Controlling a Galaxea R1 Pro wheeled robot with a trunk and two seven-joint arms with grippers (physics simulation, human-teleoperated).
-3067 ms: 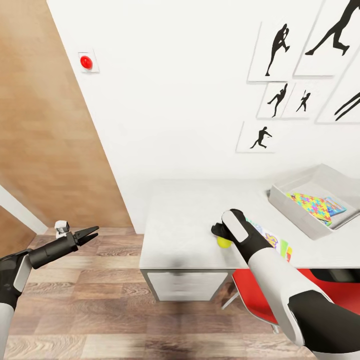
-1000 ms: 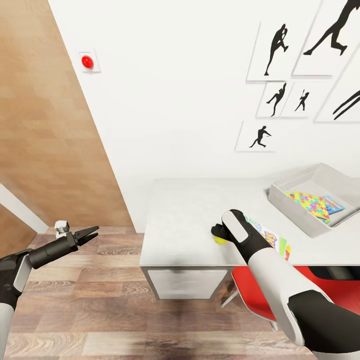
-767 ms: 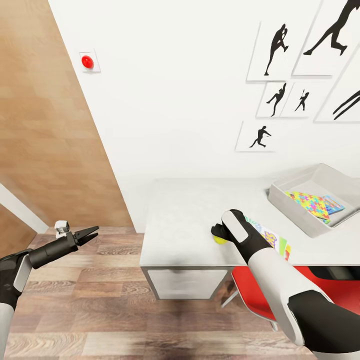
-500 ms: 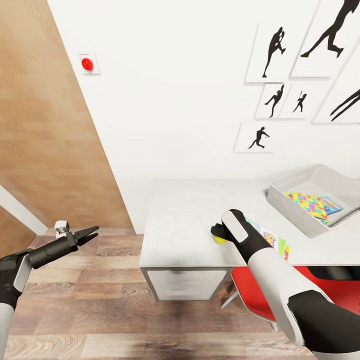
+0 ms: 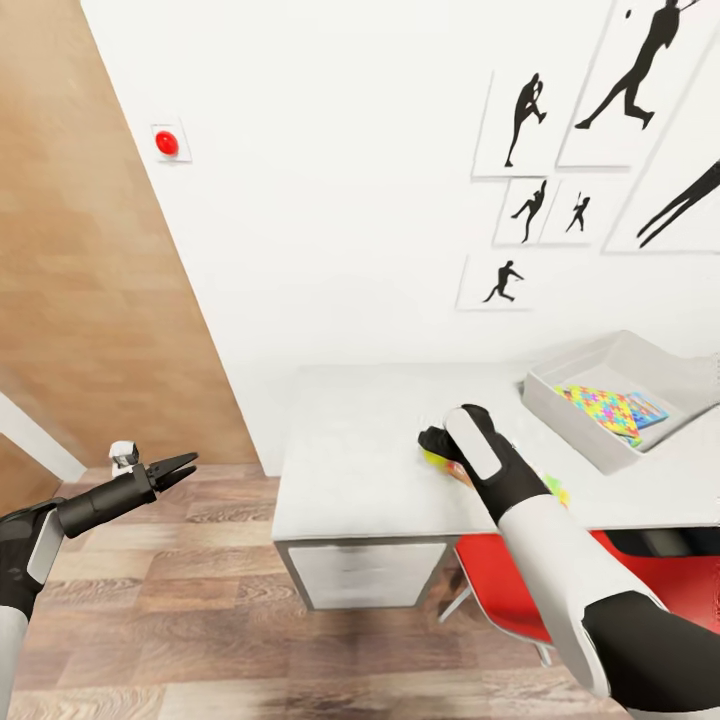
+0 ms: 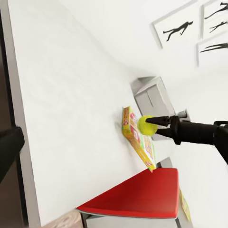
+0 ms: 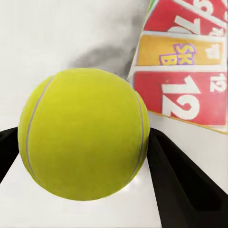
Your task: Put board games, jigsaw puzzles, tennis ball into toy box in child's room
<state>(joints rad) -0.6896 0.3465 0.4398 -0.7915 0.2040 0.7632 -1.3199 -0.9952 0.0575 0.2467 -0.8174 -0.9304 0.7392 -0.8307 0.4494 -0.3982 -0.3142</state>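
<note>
My right gripper [image 5: 434, 450] is shut on the yellow-green tennis ball [image 5: 438, 460], holding it just above the pale table [image 5: 350, 460]. In the right wrist view the ball [image 7: 84, 134] sits between both black fingers and casts a shadow on the desk. The Skip-Bo board game [image 6: 137, 142] lies flat beside it, its red number cards [image 7: 190, 90] showing. The grey toy box [image 5: 556, 408] stands at the desk's right end with a jigsaw puzzle [image 5: 600, 410] inside. My left gripper [image 5: 185, 465] hangs open over the floor, left of the desk.
A red chair [image 5: 500, 590] is tucked under the desk's front edge, below my right arm. A drawer unit [image 5: 360, 575] sits under the desk's left end. Silhouette prints [image 5: 525, 120] and a red round button [image 5: 167, 143] hang on the white wall.
The whole view has shifted a little. My right gripper has risen slightly with the tennis ball, which was resting on the desk earlier. The left arm is unmoved.
</note>
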